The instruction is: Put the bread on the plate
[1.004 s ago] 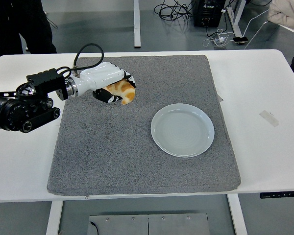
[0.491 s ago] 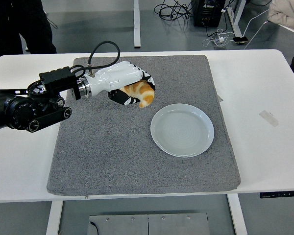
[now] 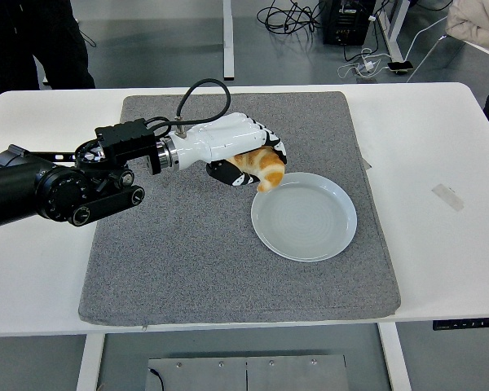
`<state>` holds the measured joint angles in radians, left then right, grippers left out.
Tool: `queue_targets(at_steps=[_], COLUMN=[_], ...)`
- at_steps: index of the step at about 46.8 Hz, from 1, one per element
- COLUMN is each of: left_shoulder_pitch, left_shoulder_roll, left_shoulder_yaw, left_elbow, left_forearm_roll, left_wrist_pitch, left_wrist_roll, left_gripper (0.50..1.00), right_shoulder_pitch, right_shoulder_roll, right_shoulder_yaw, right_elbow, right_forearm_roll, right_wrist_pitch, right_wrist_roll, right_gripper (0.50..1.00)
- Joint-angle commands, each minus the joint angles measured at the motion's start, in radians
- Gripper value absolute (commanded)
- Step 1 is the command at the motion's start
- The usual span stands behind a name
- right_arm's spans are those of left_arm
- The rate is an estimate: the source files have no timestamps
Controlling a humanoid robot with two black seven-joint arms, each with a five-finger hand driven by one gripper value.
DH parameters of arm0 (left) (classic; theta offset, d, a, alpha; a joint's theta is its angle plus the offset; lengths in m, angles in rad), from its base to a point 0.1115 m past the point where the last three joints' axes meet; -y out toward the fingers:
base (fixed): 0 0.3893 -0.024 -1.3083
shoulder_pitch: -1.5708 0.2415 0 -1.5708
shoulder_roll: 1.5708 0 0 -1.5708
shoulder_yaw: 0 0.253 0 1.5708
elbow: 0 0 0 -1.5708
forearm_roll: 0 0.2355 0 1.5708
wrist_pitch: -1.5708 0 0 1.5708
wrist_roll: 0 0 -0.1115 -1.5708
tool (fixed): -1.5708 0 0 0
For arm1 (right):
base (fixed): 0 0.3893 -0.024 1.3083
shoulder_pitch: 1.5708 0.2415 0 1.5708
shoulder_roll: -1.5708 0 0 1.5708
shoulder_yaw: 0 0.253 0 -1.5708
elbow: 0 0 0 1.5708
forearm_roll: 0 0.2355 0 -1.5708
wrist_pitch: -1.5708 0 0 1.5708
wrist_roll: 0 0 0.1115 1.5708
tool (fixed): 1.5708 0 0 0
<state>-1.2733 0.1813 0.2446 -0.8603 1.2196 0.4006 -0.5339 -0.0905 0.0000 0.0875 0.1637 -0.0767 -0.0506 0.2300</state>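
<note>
My left hand [image 3: 248,159] is white with black fingertips. It is shut on a golden-brown piece of bread [image 3: 263,166] and holds it just above the grey mat, at the left rim of the plate. The pale round plate [image 3: 304,216] lies on the mat right of centre, with nothing on it. The bread's lower tip hangs over the plate's upper-left edge. The black left arm reaches in from the left edge. The right arm is out of view.
A grey mat [image 3: 187,261] covers the middle of the white table [image 3: 440,244]. A small strip of tape [image 3: 447,196] lies on the table at the right. A person in dark clothes [image 3: 33,41] stands at the top left behind the table.
My left hand has carried the bread to the right and slightly toward me, from the mat's upper left to the plate's left rim.
</note>
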Motion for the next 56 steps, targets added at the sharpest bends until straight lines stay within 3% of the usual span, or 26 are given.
queue_targets(at_steps=[1, 31, 56], left_shoulder_pitch=[0.003, 0.015, 0.048], left_shoulder_roll=[-0.014, -0.152, -0.178], left_shoulder_yaw=[0.004, 0.03, 0.101], left_elbow=[0.0, 0.023, 0.099], left_forearm_roll=[0.015, 0.08, 0.077], left_wrist_pitch=[0.017, 0.029, 0.03], left_wrist_roll=[0.0, 0.003, 0.003], left_gripper=[0.5, 0.5, 0.5], right_shoulder_pitch=[0.0, 0.0, 0.0], right_shoulder_roll=[0.0, 0.0, 0.0], right_shoulder_yaw=[0.0, 0.0, 0.0], right_elbow=[0.0, 0.0, 0.0], right_forearm_roll=[0.0, 0.0, 0.0], right_wrist_pitch=[0.0, 0.0, 0.0], right_wrist_roll=[0.0, 0.0, 0.0], right_gripper=[1.0, 1.0, 1.0])
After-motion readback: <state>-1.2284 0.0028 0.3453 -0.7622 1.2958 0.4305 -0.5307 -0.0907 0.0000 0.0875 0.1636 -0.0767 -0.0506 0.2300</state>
